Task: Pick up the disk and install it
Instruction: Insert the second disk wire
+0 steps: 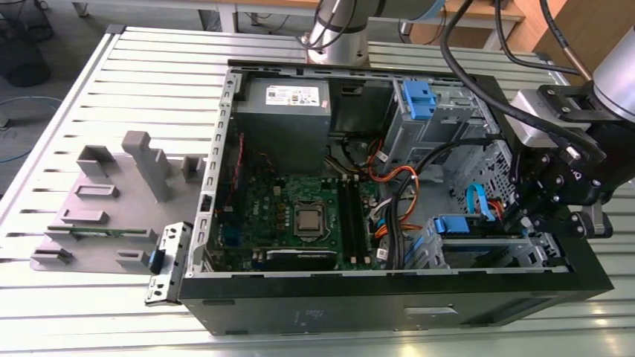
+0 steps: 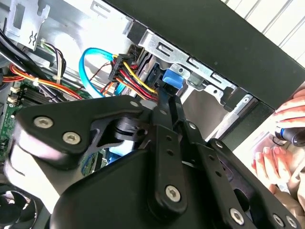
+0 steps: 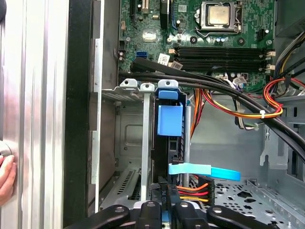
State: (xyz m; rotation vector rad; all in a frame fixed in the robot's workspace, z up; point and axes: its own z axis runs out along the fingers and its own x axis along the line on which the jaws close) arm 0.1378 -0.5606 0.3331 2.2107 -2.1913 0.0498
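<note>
The disk (image 1: 454,224) stands on edge in the lower drive bay at the exterior view's right end of the open computer case (image 1: 397,312). Its bright blue carrier tab (image 3: 169,120) points toward the motherboard and also shows in the second wrist view (image 2: 172,80). My gripper (image 1: 520,219) reaches into the bay from the case's right side. In the first wrist view its fingers (image 3: 167,202) sit close together on the disk's thin dark edge. In the second wrist view they (image 2: 170,109) narrow to just behind the blue tab. The disk's face and label are hidden.
A light blue data cable (image 3: 205,171) and a red, yellow and orange power plug (image 2: 125,71) hang beside the bay. The tall grey drive cage (image 1: 427,111), motherboard (image 1: 297,212) and power supply (image 1: 285,100) share the case. A grey fixture (image 1: 109,201) lies left. A person's hand (image 2: 281,143) is outside the case.
</note>
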